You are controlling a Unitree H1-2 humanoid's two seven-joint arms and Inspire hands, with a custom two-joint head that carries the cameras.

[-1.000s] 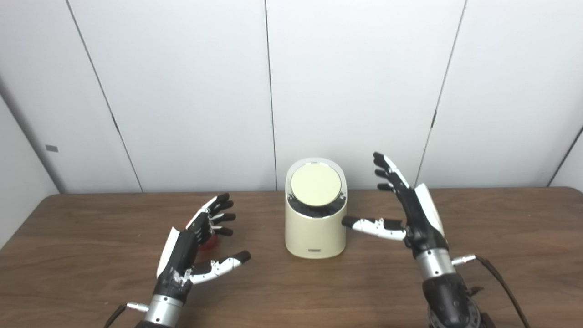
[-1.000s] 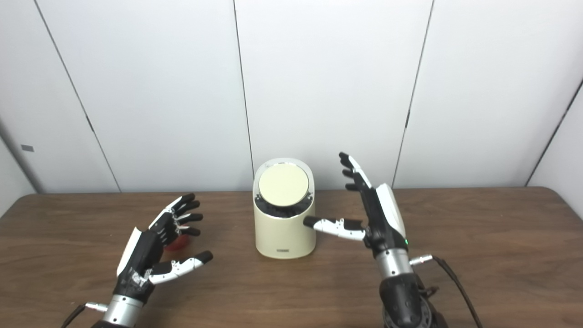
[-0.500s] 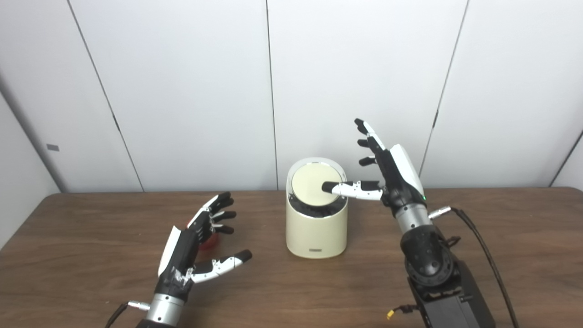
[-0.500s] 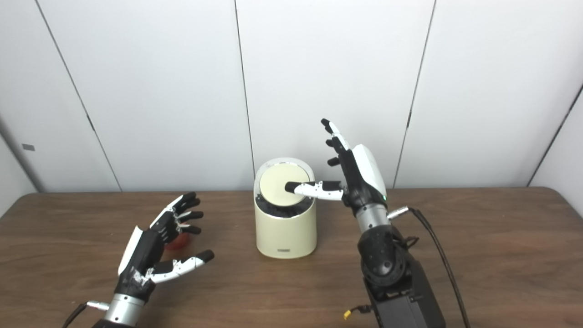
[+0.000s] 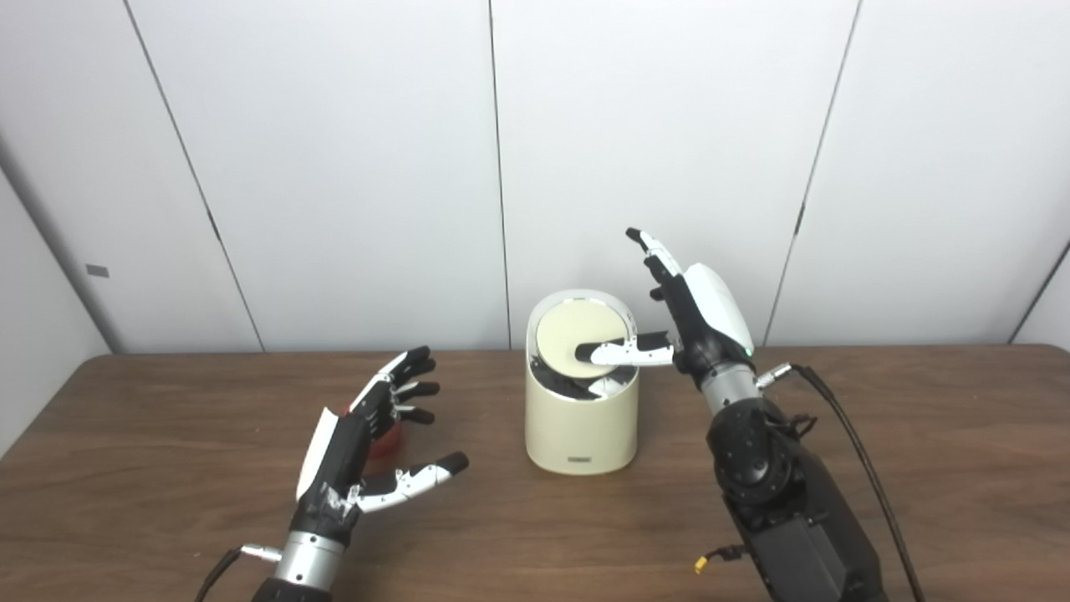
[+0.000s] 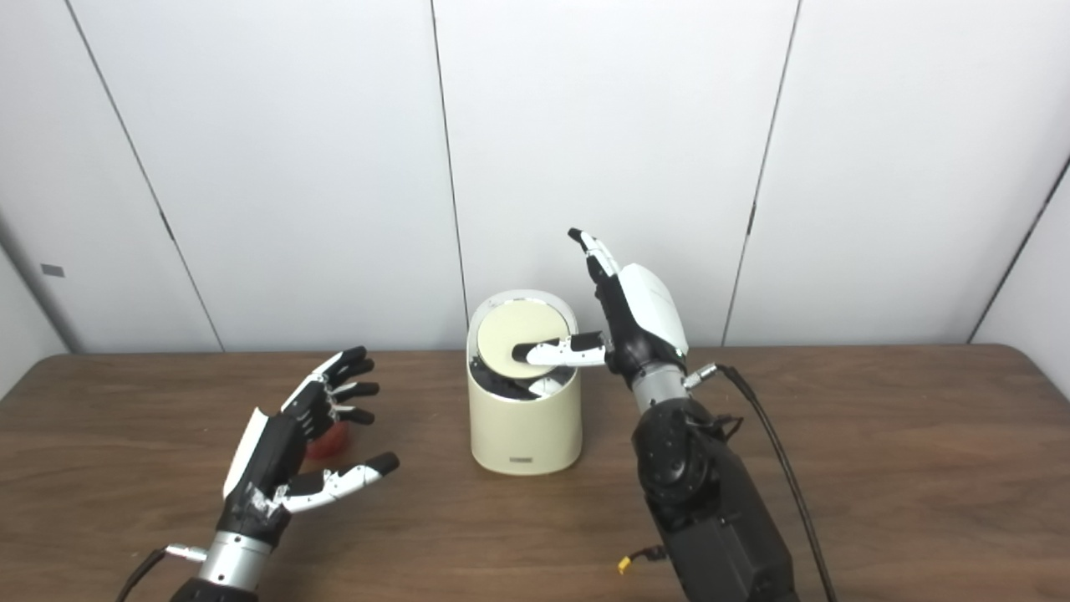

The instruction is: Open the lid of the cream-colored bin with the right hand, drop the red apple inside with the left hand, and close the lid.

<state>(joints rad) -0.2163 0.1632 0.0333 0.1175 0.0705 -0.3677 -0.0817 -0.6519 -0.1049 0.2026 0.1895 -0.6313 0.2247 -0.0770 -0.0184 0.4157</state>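
The table (image 5: 919, 435) is dark brown with a streaked wood grain. The bin (image 5: 579, 431) is cream, with a silvery rim around its top, a black band of inner edge under the pale cream lid (image 5: 568, 339), and a small grey label low on its front. The apple (image 6: 328, 441) is red, only a sliver showing behind the left robot hand (image 5: 359, 447). That robot hand is black with a white back plate, white segments and black tips, on a silver wrist. The right robot hand (image 5: 690, 313) has the same black and white scheme, with a small green light near its wrist and a black forearm. The wall panels (image 5: 334, 167) are plain white with thin dark seams
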